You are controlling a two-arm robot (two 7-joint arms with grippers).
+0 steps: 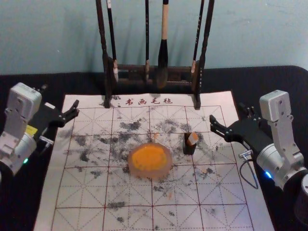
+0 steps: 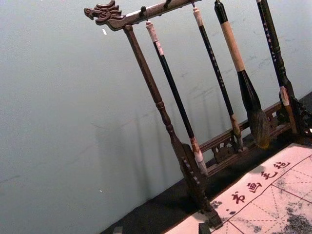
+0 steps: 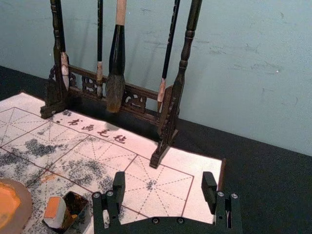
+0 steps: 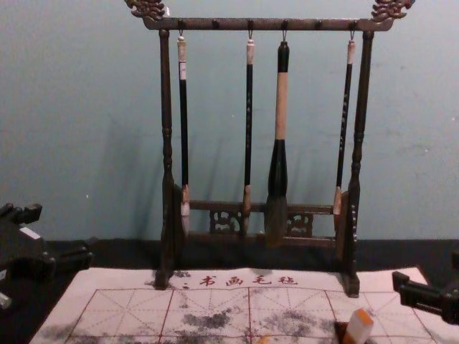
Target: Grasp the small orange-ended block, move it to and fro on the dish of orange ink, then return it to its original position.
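Right hand point(image 1: 228, 114) and left hand point(image 1: 59, 97), both spread, flank the mat point(image 1: 91, 195) (the block point(image 1: 193, 139) leans in its holder point(image 1: 188, 148)).

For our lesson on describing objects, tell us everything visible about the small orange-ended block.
The block has pale, plain sides and an orange end facing up; its material is unclear. It rests tilted in a small dark open box, on the gridded mat, right of the orange ink dish. Only the box touches it.
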